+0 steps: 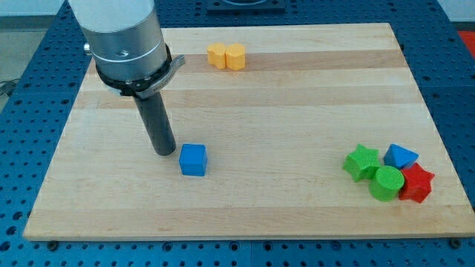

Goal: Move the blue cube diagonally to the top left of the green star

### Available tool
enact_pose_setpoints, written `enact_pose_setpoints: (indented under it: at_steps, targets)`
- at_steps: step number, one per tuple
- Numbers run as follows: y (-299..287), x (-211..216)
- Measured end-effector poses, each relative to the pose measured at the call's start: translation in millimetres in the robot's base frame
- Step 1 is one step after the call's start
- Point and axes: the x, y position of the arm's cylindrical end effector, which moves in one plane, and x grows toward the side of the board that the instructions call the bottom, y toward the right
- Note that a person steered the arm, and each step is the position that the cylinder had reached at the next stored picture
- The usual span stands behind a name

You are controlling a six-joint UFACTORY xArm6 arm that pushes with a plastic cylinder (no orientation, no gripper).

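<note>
The blue cube (193,159) lies on the wooden board (245,104), left of centre towards the view's bottom. My tip (165,151) rests on the board just left of the cube, a small gap apart. The green star (361,162) sits far to the view's right, at the left end of a cluster of blocks.
Next to the green star are a blue triangular block (401,156), a green cylinder (387,183) and a red star (417,182). Two touching blocks, one orange (217,54) and one yellow (235,56), sit at the view's top. The arm's grey body (122,33) stands over the top left.
</note>
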Motion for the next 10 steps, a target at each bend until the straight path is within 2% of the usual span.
enact_pose_setpoints:
  at_steps: [1, 3, 5, 6, 8, 9, 10]
  targets:
    - [4.4, 0.8]
    - [29.4, 38.3]
    - [149.8, 29.9]
    - [156.3, 30.2]
    - [67.9, 43.6]
    - [89.6, -17.0]
    - [91.9, -19.1]
